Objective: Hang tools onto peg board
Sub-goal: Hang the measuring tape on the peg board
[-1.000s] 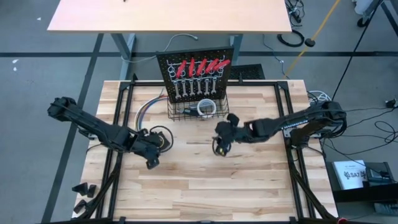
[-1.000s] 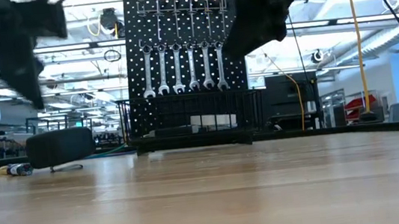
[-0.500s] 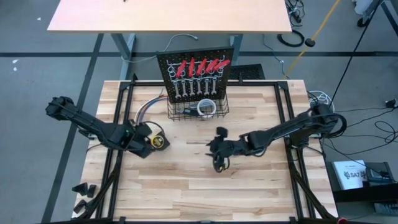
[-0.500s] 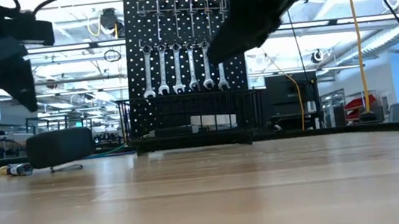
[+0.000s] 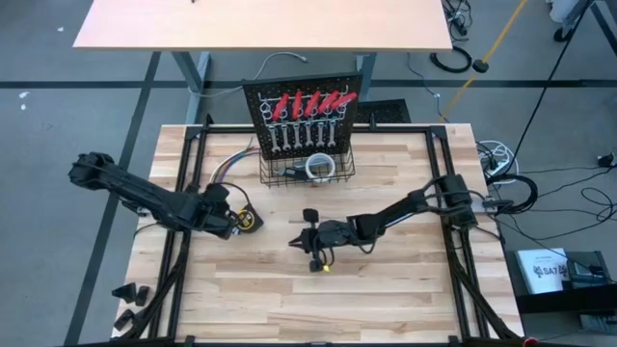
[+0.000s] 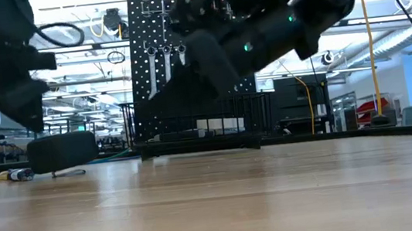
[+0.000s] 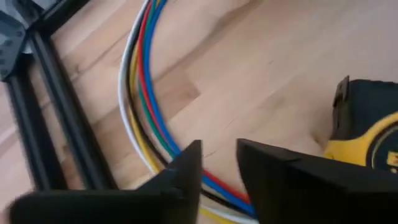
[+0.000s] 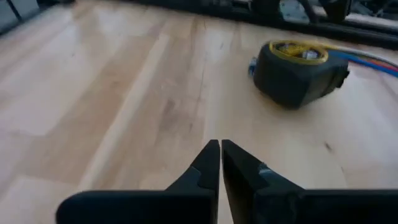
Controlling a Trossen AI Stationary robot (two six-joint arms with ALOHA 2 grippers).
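The peg board (image 5: pixel 304 108) stands upright at the table's far edge. Red-handled tools (image 5: pixel 308 101) and silver wrenches (image 5: pixel 301 138) hang on it. A white tape roll (image 5: pixel 321 166) lies in its wire basket (image 5: pixel 289 173). The yellow-and-black tape measure (image 5: pixel 249 221) rests on the table left of centre. My left gripper (image 7: pixel 217 163) hovers right beside it, over the coloured wires (image 7: pixel 146 93), its fingers a narrow gap apart and holding nothing. My right gripper (image 8: pixel 220 155) is shut and holds nothing, low over the table's middle (image 5: pixel 299 241), pointing at the tape measure (image 8: pixel 297 67).
A black metal frame (image 5: pixel 183 193) runs along the table's left, right and far sides. The bundle of coloured wires (image 5: pixel 227 175) curves from the peg board's base toward the left rail. Bare wood (image 5: pixel 318 308) lies at the near side. A second tabletop (image 5: pixel 260 24) stands beyond.
My right gripper has reached toward the table's left and slightly nearer, dropping low over the middle of the table as its arm stretches out. My left gripper has drawn back toward the left and far side, uncovering the tape measure, which has stayed in place.
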